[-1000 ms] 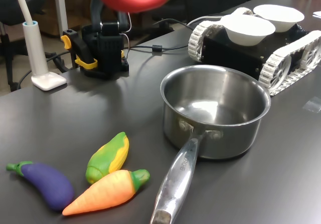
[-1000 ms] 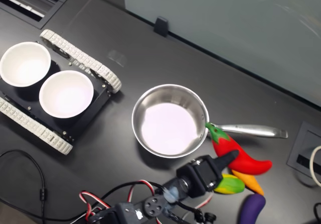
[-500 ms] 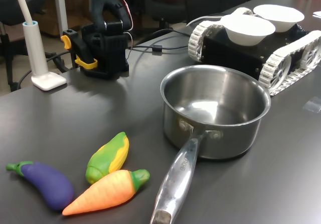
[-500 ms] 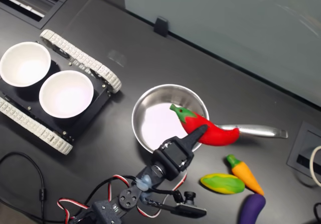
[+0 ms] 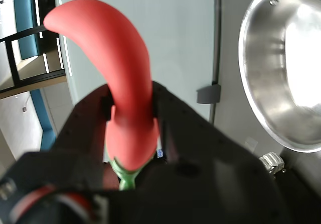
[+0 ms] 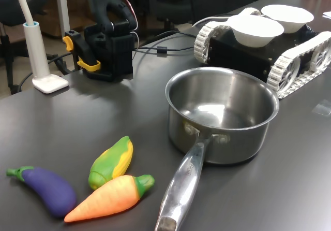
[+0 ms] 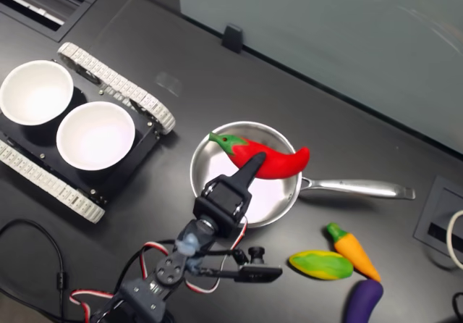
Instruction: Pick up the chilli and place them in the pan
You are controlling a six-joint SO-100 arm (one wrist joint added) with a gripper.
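The end effector point(image 7: 249, 167) is clamped on the chilli point(image 7: 264, 161), held in the air above the pan point(image 7: 210, 156), arm reaching over the rim.

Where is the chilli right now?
The chilli is held in the gripper, and in the second exterior view it overlaps the pan; the carrot lies toward the second exterior view's lower right.

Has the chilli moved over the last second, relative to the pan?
Yes. In the second exterior view the chilli, shut in the gripper, swung leftward from beside the handle to above the pan.
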